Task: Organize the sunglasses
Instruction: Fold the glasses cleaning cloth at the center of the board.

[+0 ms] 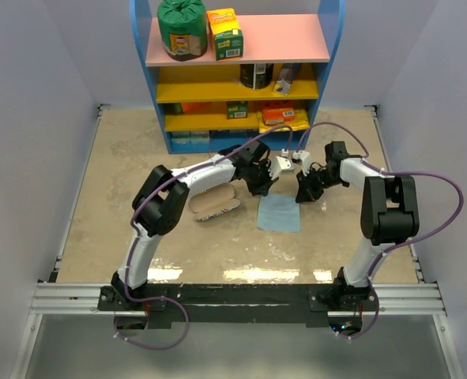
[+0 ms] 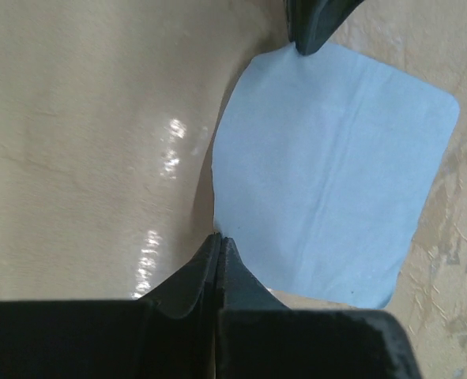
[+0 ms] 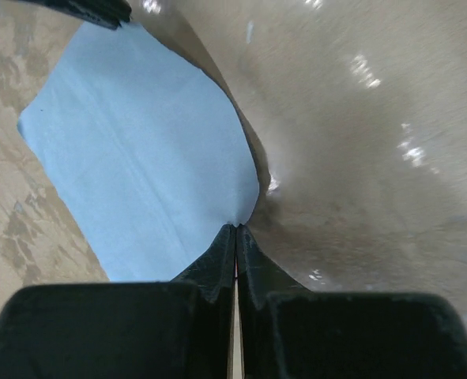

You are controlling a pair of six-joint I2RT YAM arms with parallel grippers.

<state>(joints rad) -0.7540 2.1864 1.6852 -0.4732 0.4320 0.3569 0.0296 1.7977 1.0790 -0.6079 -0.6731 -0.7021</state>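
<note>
Blue cloth (image 2: pixel 336 174), corners seemingly pinched, fingers (image 2: pixel 187 278) closed

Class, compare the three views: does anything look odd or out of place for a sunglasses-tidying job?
Yes: the left gripper and right gripper are each shut on a corner of the blue cloth, its edge between them bowing outward, while no sunglasses show in any view.

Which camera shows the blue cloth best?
The left wrist view: the blue cloth looks big and almost whole. The right wrist view hides part of the cloth behind the right tool. The top external view shows the cloth only small.
</note>
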